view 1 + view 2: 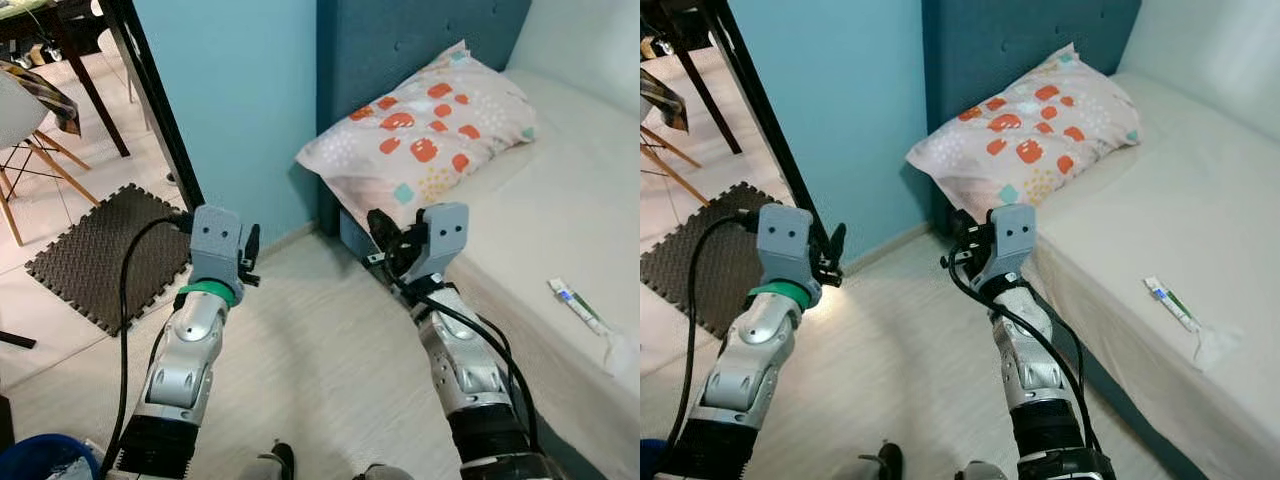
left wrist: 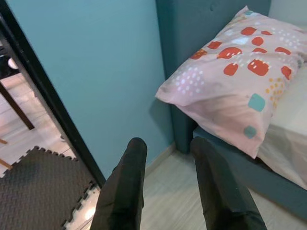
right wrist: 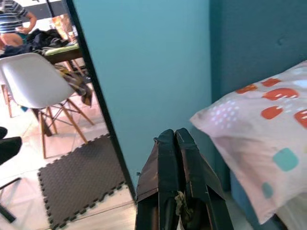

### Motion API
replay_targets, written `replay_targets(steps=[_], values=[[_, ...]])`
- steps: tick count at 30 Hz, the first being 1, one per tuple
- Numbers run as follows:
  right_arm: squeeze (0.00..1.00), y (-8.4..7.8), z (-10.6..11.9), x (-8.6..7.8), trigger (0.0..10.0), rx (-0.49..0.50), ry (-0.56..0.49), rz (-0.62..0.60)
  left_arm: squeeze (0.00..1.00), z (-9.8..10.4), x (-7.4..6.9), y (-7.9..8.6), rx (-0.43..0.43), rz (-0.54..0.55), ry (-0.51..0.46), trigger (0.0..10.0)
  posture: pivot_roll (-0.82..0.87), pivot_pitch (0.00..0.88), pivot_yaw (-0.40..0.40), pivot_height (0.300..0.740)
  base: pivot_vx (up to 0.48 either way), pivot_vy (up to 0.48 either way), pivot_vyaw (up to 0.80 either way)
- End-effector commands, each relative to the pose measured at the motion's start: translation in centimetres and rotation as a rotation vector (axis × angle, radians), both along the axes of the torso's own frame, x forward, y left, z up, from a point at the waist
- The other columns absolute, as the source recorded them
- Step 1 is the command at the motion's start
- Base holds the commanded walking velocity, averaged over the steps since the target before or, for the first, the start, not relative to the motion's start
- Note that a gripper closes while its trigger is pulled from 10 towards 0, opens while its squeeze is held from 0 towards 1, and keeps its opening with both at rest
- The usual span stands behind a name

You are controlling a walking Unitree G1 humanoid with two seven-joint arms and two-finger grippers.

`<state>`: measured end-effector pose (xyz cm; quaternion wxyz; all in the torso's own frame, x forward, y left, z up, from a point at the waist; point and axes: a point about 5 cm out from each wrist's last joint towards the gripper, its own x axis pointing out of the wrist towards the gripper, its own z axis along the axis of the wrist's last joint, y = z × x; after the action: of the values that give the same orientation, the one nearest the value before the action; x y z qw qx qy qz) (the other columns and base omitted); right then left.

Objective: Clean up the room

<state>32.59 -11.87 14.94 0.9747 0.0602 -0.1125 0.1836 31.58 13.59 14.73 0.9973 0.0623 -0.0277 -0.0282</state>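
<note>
The cleaning looked like it had hardly begun. A small tube (image 1: 577, 304) lay on the bed (image 1: 560, 190), next to a crumpled clear wrapper (image 1: 617, 352), near the edge. Both seemed like things to pick up, and nothing was in either gripper.

The left gripper (image 2: 168, 187) had its two black fingers spread apart. The right gripper (image 3: 175, 182) had its fingers pressed together, empty. Both hung over the pale floor (image 1: 330, 350), well away from the tube.

The pillow (image 1: 420, 125) looked soft and puffy, pink with orange spots. The sheet looked smooth. A dark mat (image 1: 100, 250) with bumpy, toothed edges lay by the doorway.
</note>
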Motion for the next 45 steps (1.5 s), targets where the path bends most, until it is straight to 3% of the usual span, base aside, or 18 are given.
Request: replay_targets(steps=[1, 45], values=[[0.0, -0.16, -0.31, -0.02, 10.0, 0.005, 0.007, -0.012, 0.0, -0.29, 0.03, 0.03, 0.015, 0.001, 0.008, 10.0, -0.12, 0.047, 0.086, 0.74, 0.48, 0.0, 0.0], [0.0, -0.21, -0.78, -0.03, 10.0, 0.014, 0.014, -0.02, 0.0, 0.14, 0.46, -0.78, 0.022, -0.044, -0.021, 10.0, -0.12, 0.057, 0.091, 0.74, 0.477, 0.0, 0.0]])
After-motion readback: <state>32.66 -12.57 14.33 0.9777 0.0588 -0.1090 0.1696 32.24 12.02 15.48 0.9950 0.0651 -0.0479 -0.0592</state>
